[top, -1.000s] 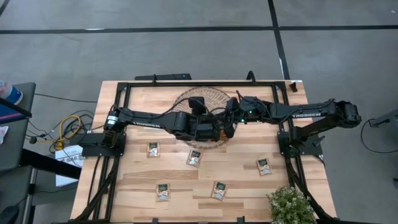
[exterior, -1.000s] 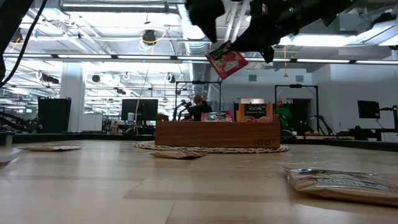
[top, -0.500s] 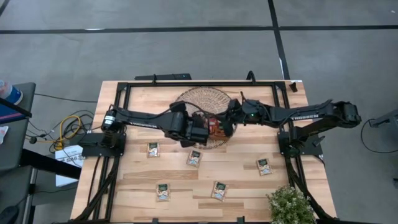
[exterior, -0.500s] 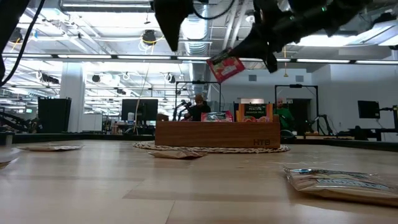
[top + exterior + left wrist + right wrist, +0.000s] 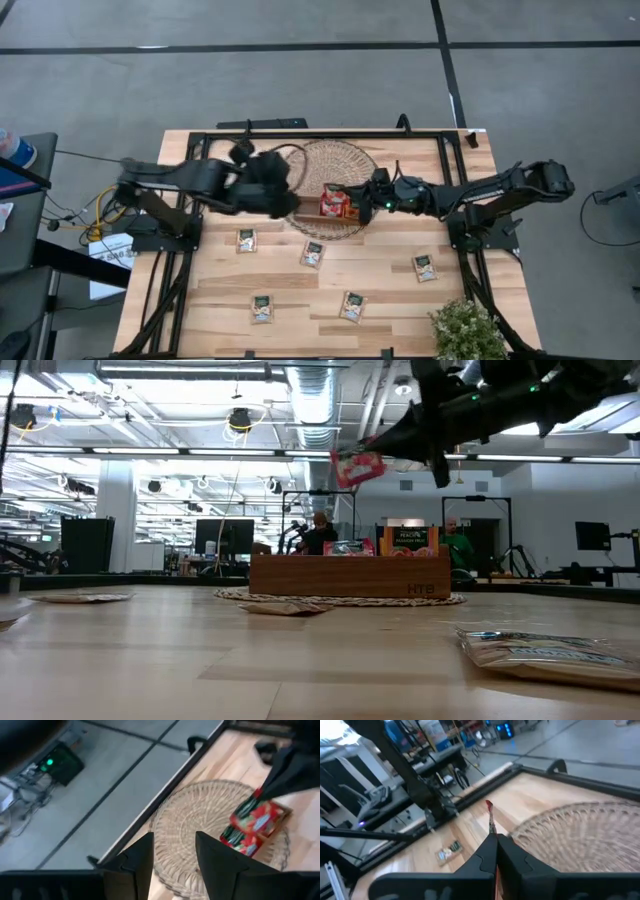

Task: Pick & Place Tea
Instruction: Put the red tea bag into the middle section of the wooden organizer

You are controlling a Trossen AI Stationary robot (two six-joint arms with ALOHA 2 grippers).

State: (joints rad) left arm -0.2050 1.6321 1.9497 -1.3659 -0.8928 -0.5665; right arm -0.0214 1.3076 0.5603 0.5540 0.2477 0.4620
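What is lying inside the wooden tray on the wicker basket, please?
The wooden tray holds upright red and dark-green sachets showing above its wall; their lower parts and number are hidden. The right gripper holds another red sachet above it.

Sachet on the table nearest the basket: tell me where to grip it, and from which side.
Come straight down from above: the sachet lies flat on the table, nothing touching it. Probably pinch across its longer edges, mid-length. The left pincer is open and free; the right pincer holds a red sachet.

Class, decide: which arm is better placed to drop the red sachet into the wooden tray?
Right. The right gripper holds the red sachet in shut jaws above the wooden tray; the left gripper is empty, off beside the basket.
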